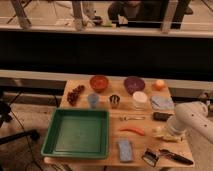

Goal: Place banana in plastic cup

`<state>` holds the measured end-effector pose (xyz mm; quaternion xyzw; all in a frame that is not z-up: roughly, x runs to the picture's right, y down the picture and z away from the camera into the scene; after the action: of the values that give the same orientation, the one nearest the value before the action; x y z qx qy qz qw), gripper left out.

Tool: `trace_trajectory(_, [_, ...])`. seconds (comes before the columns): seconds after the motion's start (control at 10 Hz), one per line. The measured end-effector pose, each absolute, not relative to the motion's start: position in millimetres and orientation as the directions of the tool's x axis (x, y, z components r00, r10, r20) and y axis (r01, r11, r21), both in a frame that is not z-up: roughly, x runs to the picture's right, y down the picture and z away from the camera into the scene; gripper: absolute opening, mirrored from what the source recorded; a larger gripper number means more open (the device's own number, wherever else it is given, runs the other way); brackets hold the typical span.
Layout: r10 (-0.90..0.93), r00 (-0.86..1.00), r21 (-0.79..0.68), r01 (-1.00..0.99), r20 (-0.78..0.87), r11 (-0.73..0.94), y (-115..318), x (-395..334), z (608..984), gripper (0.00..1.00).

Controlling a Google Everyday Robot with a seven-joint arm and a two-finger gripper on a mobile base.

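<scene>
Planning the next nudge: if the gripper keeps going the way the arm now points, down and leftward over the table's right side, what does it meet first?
Probably the banana: the gripper sits right beside it. Farther along lies the orange-red pepper. Depth is unclear.

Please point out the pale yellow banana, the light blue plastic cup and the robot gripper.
Pale yellow banana [159, 131]: camera view, its visible end.
Light blue plastic cup [93, 100]: camera view, its side wall.
Gripper [167, 134]: camera view, arm tip beside the banana.
</scene>
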<state>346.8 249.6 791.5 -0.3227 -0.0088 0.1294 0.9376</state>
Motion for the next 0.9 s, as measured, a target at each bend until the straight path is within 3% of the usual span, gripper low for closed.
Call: trace_trajectory(0.9, [0.248, 0.967, -0.527, -0.178, 0.065, 0.831, 210.9, 324.0, 736.7, 0.0])
